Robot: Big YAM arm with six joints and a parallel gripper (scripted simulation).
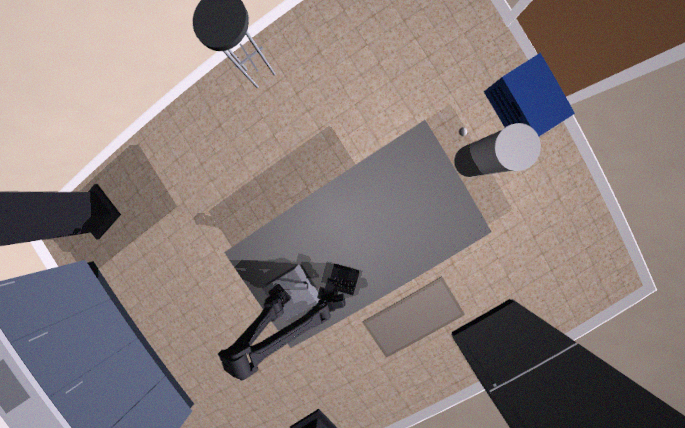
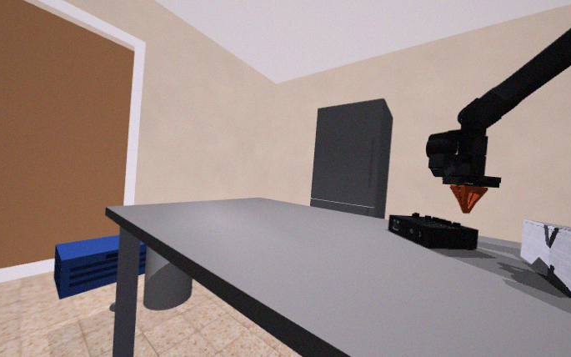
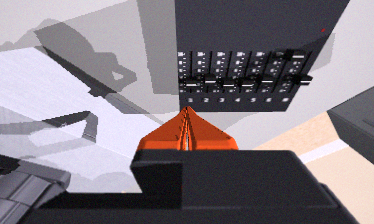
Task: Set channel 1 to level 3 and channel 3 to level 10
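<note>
The black lighting desk (image 3: 245,60) stands flat on the grey table, also seen in the exterior view (image 2: 431,229) and from above (image 1: 343,278). It has several faders side by side with numbers below. In the wrist view the channel 1 cap (image 3: 191,85) sits low on its scale. The channel 3 cap (image 3: 229,83) sits at about the same height. The second cap from the right stands apart from the row. My gripper (image 3: 187,111) (image 2: 468,204), with orange fingers, is shut and empty. It hangs above the desk's near edge, in line with channel 1.
A white ribbed box (image 2: 560,261) stands on the table close to the desk, on the arm's side. A dark fridge (image 2: 352,155) stands behind the table. A blue crate (image 2: 97,262) and a grey cylinder (image 2: 165,279) sit on the floor beyond the far end.
</note>
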